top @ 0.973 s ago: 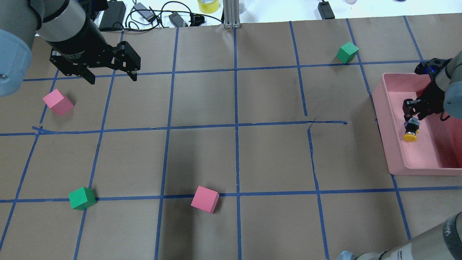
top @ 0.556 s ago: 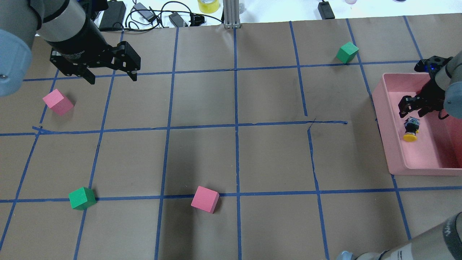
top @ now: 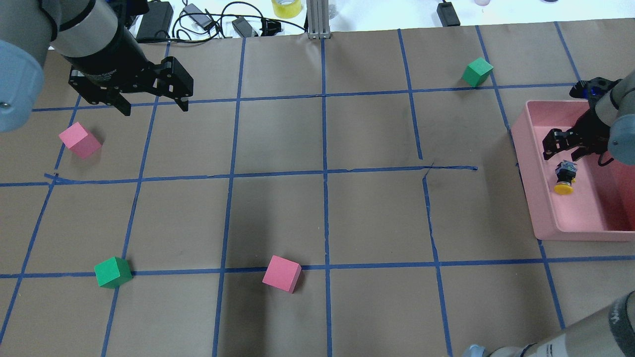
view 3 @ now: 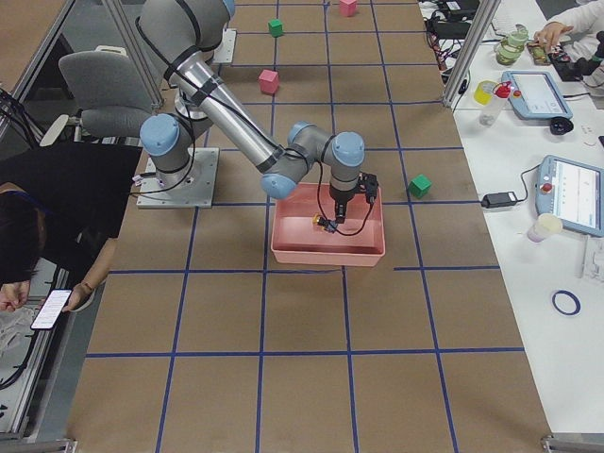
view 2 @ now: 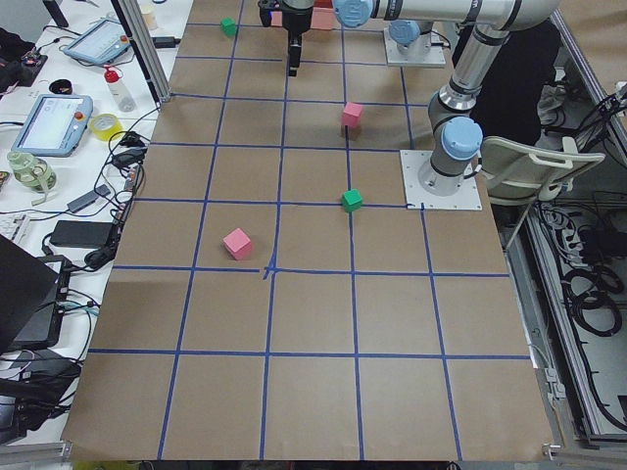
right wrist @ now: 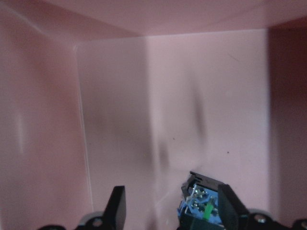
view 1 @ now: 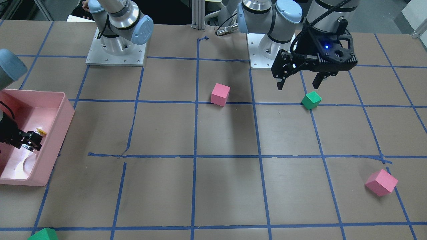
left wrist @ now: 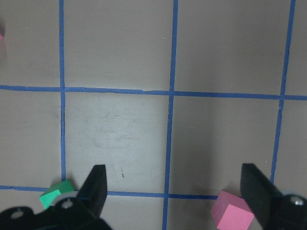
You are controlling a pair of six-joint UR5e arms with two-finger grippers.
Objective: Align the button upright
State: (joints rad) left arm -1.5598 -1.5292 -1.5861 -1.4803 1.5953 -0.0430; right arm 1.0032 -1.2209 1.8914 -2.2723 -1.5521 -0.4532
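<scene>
button (top: 564, 178) lies on its side in bin (top: 533, 198), cap toward robot, base end just beside right gripper (top: 560, 154); jaws wide, empty. left gripper (top: 155, 108) wide, empty, far off.

Overhead from behind robot, front view facing back, both share worktop (top: 278, 139); side views endwise; wrist cams close, downward.

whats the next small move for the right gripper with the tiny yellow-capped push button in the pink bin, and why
Probably lower the open right gripper over the yellow-capped push button and shut: it seems to lie sideways on the pink bin floor, ungripped.
</scene>
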